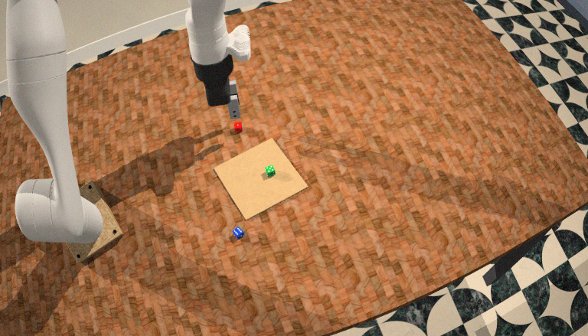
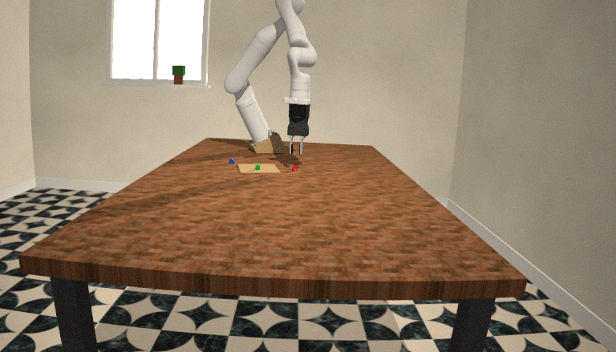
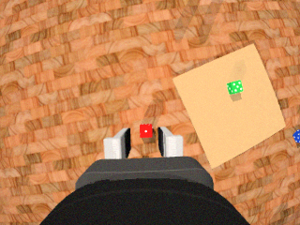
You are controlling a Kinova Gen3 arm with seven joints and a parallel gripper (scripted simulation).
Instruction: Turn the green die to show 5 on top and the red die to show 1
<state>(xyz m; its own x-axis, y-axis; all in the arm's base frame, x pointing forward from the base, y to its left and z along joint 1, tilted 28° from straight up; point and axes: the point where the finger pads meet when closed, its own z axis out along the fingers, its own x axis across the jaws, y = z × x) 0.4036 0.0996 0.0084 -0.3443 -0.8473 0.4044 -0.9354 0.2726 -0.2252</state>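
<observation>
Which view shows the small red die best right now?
Wrist view: the small red die sits centred between the open end effector fingers, on bare wood, top face visible. Top view shows it off the square tan mat, just below the fingertips. Exterior view shows only a red speck.

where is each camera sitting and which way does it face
Top: high over the table, looking down at the mat; shows the base, the arm and the pincer.
Exterior: low, beyond the table's far end, facing the robot and window; shows the whole arm.
Wrist: on the pincer, looking straight down; shows its black body and two fingers, open and apart from the red die below.
All three share the red die, the green die on the mat and the blue die off it.
</observation>
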